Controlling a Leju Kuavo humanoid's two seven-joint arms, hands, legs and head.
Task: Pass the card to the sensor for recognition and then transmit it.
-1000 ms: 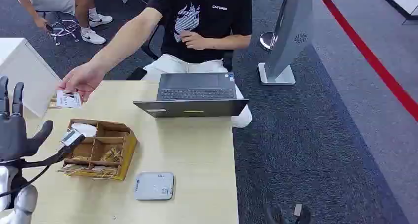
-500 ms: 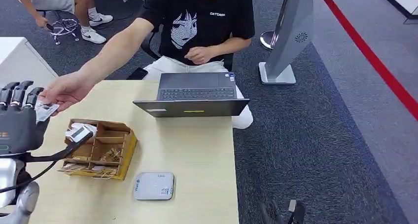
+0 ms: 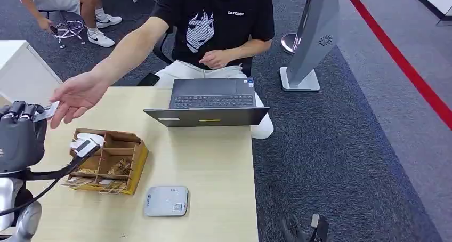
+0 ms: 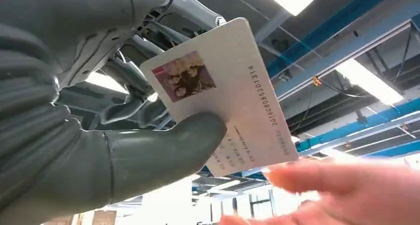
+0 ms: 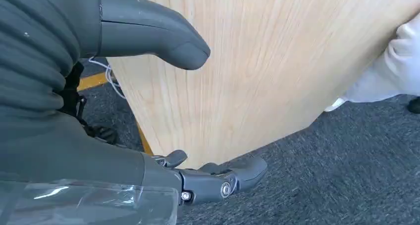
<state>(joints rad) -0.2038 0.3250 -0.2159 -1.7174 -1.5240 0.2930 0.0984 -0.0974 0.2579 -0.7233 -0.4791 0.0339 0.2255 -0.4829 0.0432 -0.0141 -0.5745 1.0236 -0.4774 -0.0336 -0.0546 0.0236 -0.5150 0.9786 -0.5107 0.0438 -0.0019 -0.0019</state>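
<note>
The wooden tabletop (image 3: 213, 167) carries a laptop (image 3: 208, 101), a brown divided box (image 3: 109, 159) and a small grey card sensor (image 3: 166, 201). The person's hand (image 3: 74, 95), which held the ID card (image 4: 223, 93) a moment ago, has now let go and opened. The left robot hand (image 3: 18, 135) pinches the card. The right robot hand (image 5: 148, 51) hangs beside the tabletop, fingers apart and holding nothing.

The head view looks forward and down from high over the light wooden table (image 3: 213, 162). The left wrist view looks upward, close behind the grey left hand (image 4: 99, 136). The right wrist view faces the same table's side (image 5: 257, 61) from nearby, low down.
</note>
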